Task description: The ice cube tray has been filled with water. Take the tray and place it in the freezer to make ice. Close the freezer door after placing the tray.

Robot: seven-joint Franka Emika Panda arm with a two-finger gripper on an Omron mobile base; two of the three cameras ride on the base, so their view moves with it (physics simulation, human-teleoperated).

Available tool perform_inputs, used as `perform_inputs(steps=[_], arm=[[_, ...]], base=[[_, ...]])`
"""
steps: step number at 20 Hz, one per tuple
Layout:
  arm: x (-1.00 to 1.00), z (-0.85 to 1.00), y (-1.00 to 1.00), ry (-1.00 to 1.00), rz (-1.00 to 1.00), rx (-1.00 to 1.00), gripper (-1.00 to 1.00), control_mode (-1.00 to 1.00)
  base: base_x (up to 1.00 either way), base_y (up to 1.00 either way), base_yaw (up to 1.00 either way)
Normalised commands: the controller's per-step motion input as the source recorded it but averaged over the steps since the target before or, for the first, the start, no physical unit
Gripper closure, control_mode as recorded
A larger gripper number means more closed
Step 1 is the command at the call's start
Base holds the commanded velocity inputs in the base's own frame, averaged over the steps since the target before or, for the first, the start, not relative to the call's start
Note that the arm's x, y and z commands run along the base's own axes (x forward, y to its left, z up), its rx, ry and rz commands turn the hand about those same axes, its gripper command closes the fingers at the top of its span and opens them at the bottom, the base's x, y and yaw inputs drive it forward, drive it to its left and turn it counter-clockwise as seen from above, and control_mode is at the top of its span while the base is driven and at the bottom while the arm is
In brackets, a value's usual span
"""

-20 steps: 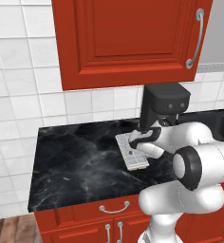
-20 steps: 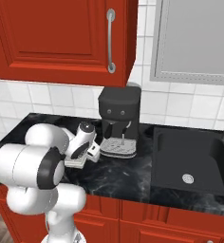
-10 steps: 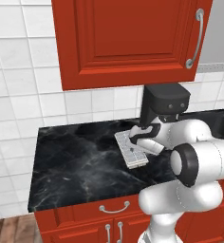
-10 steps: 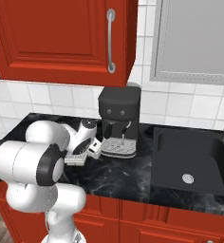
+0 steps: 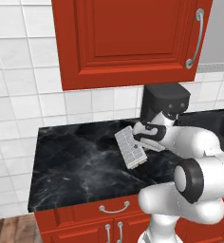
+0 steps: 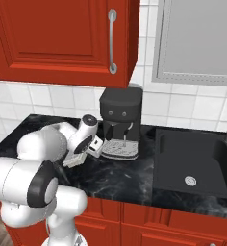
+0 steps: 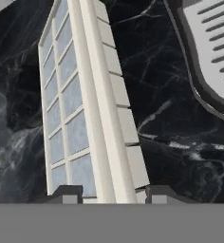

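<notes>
The ice cube tray (image 5: 130,148) is a white-grey grid of square cells held tilted in my gripper over the black marble counter (image 5: 76,161), just left of the coffee machine. Water (image 7: 71,99) gives its cells a pale bluish sheen. My gripper (image 7: 114,194) reaches down onto the tray's right long rim, one fingertip (image 7: 69,193) over the cells and the other outside the side wall, both pressed against it. From the right base view the gripper (image 6: 81,154) is low over the tray (image 6: 73,162). The freezer and the freezer door are out of view.
A black coffee machine (image 5: 165,102) stands right next to the tray, its grey drip grille (image 7: 213,47) close to my hand. Red wall cabinets (image 5: 128,38) hang overhead. A dark sink (image 6: 192,163) lies further right. Bare counter stretches to the tray's left.
The jaws have come together from wide open onto the tray's rim. The hand rose slightly; the tray has tipped up and turned a little with it.
</notes>
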Motion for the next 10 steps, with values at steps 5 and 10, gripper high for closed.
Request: perform_inputs(steps=[5, 10], arm=[[-0.33, 0.71, 0.00, -0.03, 0.03, 0.00, 1.00, -1.00], [-0.38, 0.72, 0.00, -0.01, 0.05, 0.00, 1.00, -1.00]], base=[[0.00, 0.00, 0.00], [0.00, 0.00, 0.00]])
